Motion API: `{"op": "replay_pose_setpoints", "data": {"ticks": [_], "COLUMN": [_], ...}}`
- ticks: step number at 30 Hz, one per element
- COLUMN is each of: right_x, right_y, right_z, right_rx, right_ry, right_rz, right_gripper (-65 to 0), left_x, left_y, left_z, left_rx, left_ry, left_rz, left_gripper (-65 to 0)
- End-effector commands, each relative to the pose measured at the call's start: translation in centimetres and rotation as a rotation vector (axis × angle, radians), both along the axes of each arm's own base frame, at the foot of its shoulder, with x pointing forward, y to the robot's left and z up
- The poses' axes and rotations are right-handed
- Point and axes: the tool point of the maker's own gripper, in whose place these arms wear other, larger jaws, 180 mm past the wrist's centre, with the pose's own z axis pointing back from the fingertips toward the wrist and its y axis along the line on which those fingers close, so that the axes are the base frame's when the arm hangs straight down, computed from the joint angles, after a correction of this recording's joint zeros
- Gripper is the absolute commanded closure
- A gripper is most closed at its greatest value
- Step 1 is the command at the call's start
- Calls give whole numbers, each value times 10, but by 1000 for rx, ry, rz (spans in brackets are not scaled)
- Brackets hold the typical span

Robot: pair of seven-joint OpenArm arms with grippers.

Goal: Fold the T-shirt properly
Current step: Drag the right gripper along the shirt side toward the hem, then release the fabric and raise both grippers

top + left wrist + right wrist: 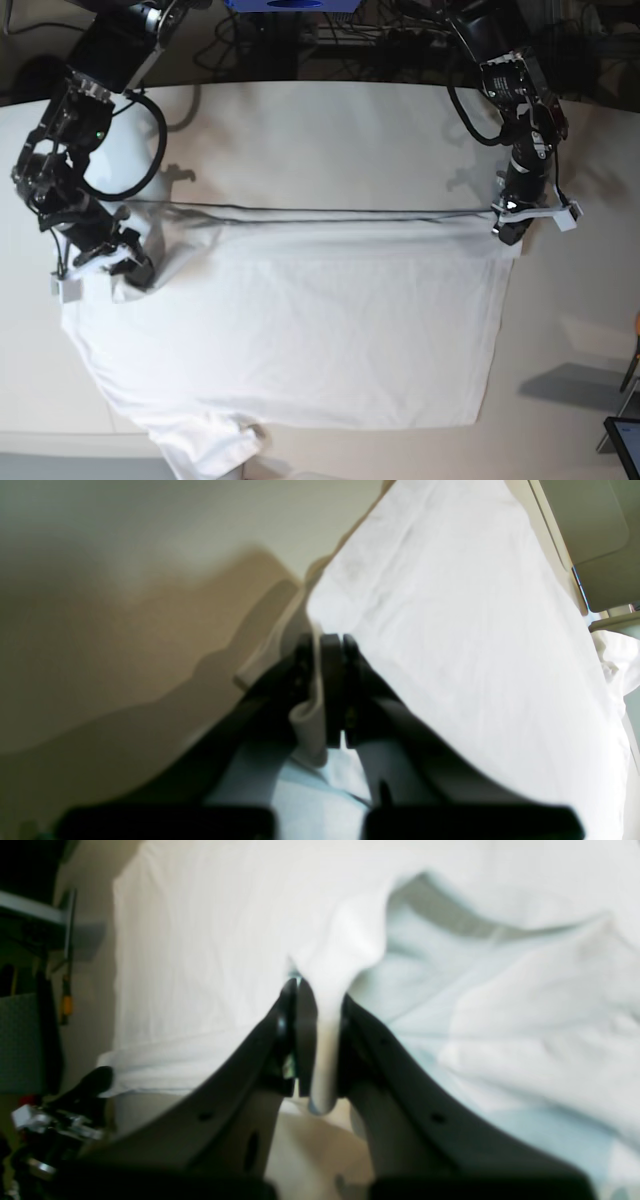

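The white T-shirt point(300, 330) lies spread on the pale table point(330, 140), its far edge pulled into a taut line between the two arms. At the right end of that line, my left gripper point(507, 228) is shut on the cloth. The left wrist view shows the left gripper point(331, 642) pinching a fold of the T-shirt point(450, 630). My right gripper point(130, 268) holds the left end, near a sleeve. Seen from the right wrist, the right gripper point(318, 990) clamps a ridge of the T-shirt point(200, 940).
Cables and dark equipment point(380, 30) crowd the table's back edge. One sleeve point(205, 450) reaches the table's front edge at the lower left. A dark object point(625, 440) sits at the bottom right corner. Bare tabletop lies behind the shirt.
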Motion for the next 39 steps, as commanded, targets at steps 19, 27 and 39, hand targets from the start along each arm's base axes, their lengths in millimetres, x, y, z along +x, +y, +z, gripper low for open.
{"op": "replay_pose_setpoints", "data": {"ticks": [19, 27, 39], "right_x": [79, 86, 91], "right_y": [9, 4, 6], "right_z": [20, 18, 24], "right_rx": [150, 164, 187], "right_ry": [-95, -124, -160], "right_rz": [-32, -78, -102], "right_gripper": [-3, -3, -167], "left_x": [8, 8, 10], "left_y": [8, 7, 7], "left_z": [25, 26, 26], "left_rx": [168, 166, 163], "left_ry": [-7, -9, -13], "left_rz": [-28, -29, -28], "left_gripper": [0, 0, 0]}}
